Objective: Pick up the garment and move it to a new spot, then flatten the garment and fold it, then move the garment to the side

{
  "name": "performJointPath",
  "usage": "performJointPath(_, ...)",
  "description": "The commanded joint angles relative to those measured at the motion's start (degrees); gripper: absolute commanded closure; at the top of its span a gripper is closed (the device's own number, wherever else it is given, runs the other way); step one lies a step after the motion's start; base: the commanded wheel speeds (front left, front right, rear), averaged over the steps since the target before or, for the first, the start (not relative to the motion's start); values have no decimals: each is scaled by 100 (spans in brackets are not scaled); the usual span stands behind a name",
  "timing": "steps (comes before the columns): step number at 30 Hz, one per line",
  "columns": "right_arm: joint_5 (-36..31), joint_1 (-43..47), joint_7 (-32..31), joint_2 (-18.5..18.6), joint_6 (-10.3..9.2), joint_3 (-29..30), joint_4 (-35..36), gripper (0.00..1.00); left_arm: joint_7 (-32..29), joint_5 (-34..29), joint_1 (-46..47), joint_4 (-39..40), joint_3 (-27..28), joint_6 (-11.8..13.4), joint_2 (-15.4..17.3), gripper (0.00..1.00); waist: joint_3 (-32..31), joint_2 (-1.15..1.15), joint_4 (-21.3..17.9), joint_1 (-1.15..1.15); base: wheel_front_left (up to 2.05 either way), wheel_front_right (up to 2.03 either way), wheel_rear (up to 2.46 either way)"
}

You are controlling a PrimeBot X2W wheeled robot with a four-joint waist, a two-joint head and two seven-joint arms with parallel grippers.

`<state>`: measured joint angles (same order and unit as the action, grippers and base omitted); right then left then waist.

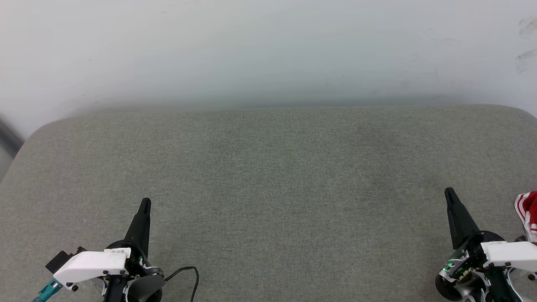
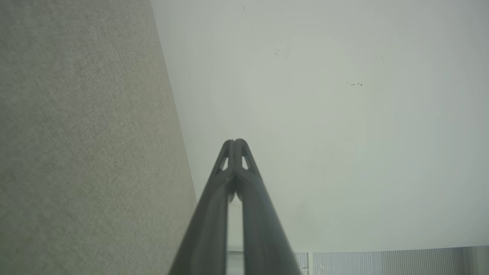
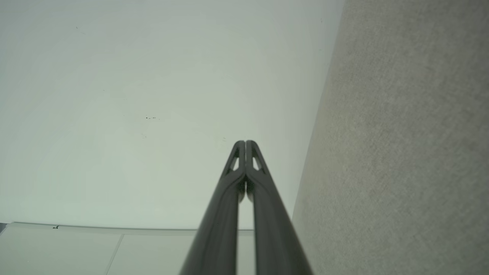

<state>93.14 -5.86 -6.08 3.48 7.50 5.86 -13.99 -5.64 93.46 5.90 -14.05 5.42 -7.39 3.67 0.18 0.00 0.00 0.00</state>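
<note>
Two grippers hover low over a grey padded surface [image 1: 268, 176], with a pale wall [image 1: 268, 50] behind it. At lower left, your left gripper [image 1: 144, 203] has its dark fingers pressed together, holding nothing. At lower right, your right gripper [image 1: 449, 193] is likewise closed and empty. Near it, at the far right edge, a scrap of the red-and-white striped garment [image 1: 529, 214] shows. To pick it up well, you likely need to turn right, spread the fingers, and pinch a thick fold.

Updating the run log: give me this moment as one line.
left claw: shut, empty | right claw: shut, empty | jersey: far right on cushion, apart from both claws
</note>
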Motion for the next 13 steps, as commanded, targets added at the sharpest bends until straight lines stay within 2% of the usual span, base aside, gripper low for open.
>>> performJointPath(1,-37,-57,-7,-20,-2,8,-9,100,-21,-29,47,-7,8,-18,3,100,0,0,0,0,0,0,0)
performJointPath(13,-39,-58,-19,-28,-2,18,-9,100,-26,-43,49,-8,23,-19,-8,100,0,0,0,0,0,0,0)
